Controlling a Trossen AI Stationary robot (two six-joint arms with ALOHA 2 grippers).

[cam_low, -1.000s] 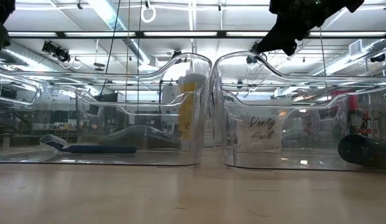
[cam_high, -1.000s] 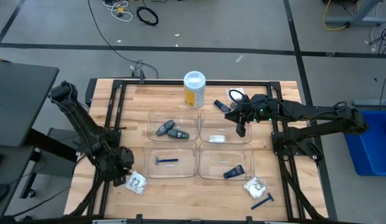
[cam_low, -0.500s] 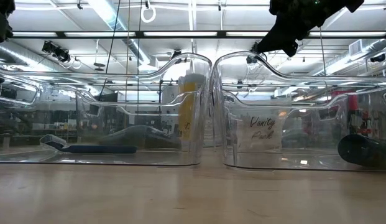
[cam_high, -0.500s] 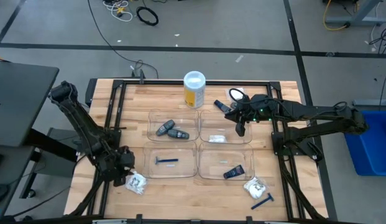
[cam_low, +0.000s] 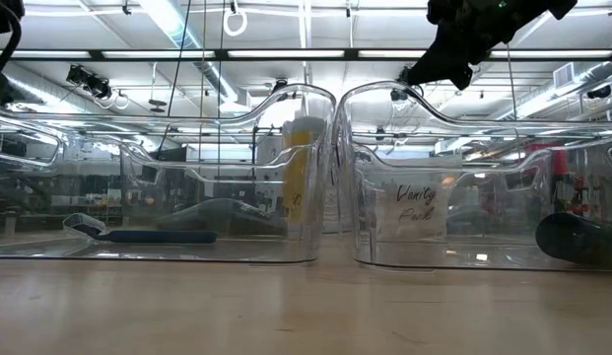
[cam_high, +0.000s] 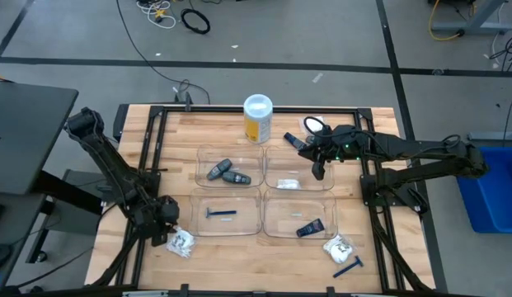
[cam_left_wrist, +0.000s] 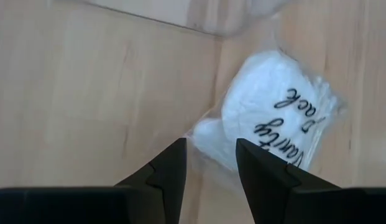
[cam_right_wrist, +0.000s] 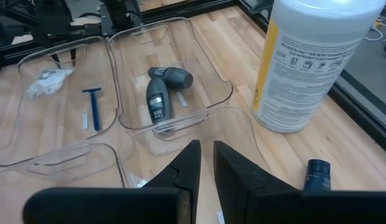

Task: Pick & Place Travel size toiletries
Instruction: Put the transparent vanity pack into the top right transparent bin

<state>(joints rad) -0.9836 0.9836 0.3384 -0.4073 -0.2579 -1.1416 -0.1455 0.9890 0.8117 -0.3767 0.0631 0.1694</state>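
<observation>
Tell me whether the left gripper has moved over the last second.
Yes, slightly. The left gripper has come down toward the white packet near the table's front-left edge.
</observation>
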